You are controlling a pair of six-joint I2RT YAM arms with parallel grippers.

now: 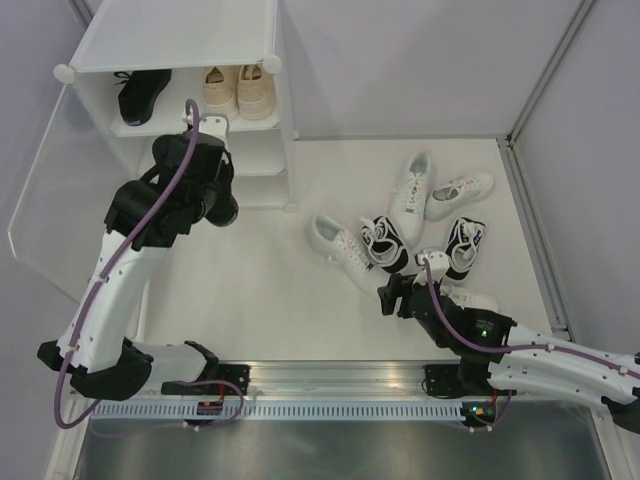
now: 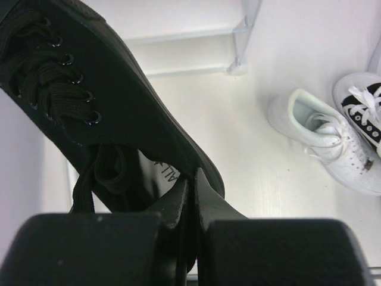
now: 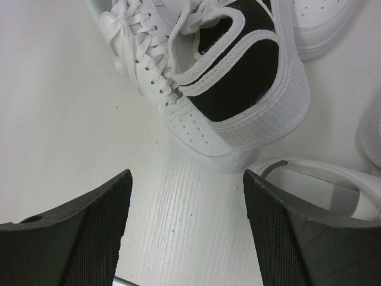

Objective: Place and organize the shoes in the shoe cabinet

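Observation:
The shoe cabinet point(image 1: 180, 40) stands at the back left, with one black shoe point(image 1: 140, 95) and a beige pair point(image 1: 240, 90) on its upper shelf. My left gripper point(image 2: 193, 179) is shut on the heel collar of a second black shoe point(image 2: 119, 113), which hangs in front of the cabinet's lower shelves point(image 2: 184, 53). Several loose shoes lie right of the cabinet: white ones point(image 1: 340, 250) point(image 1: 410, 190) point(image 1: 460, 195) and two black-and-white ones point(image 1: 382, 240) point(image 1: 465, 245). My right gripper point(image 3: 187, 179) point(image 1: 385, 298) hovers open just short of a black-and-white shoe point(image 3: 244, 65).
The cabinet's frosted door point(image 1: 40, 200) hangs open to the left. Another white shoe point(image 3: 333, 185) lies right beside my right gripper's right finger. Grey walls enclose the white floor point(image 1: 260, 290), and a metal rail point(image 1: 330, 380) runs along the near edge.

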